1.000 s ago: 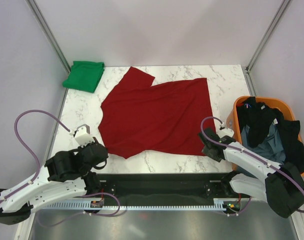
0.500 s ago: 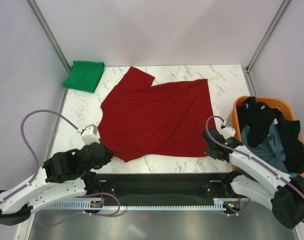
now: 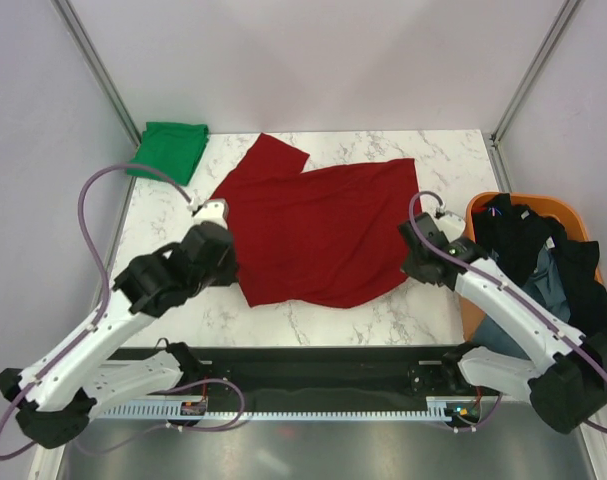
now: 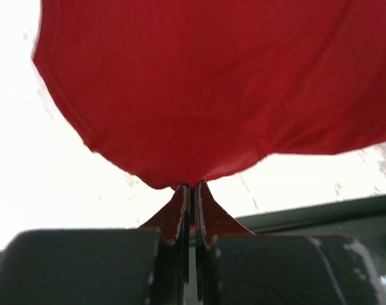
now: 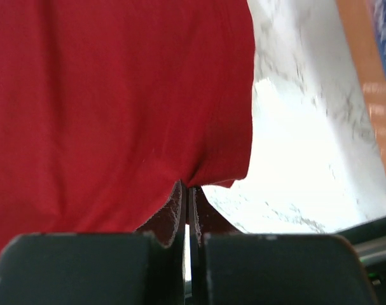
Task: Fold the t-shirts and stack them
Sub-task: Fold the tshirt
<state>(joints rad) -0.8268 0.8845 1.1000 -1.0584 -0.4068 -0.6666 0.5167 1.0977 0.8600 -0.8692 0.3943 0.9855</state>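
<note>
Left gripper (image 4: 191,194) and right gripper (image 5: 187,194) each pinching dark red t-shirt (image 3: 323,225) near hem, hem corners now lifted, drawn inward since earlier

I see a dark red cloth t-shirt (image 3: 323,235), a bright green folded shirt (image 3: 168,150), a grey-veined white marble tabletop (image 3: 403,318) and an orange plastic basket (image 3: 470,228).

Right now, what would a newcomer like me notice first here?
A big dark red t-shirt lies spread across the marble table, its near corners pinched by the left gripper and the right gripper. A folded green t-shirt sits at the far left corner; an orange basket of dark clothes stands at the right.
</note>
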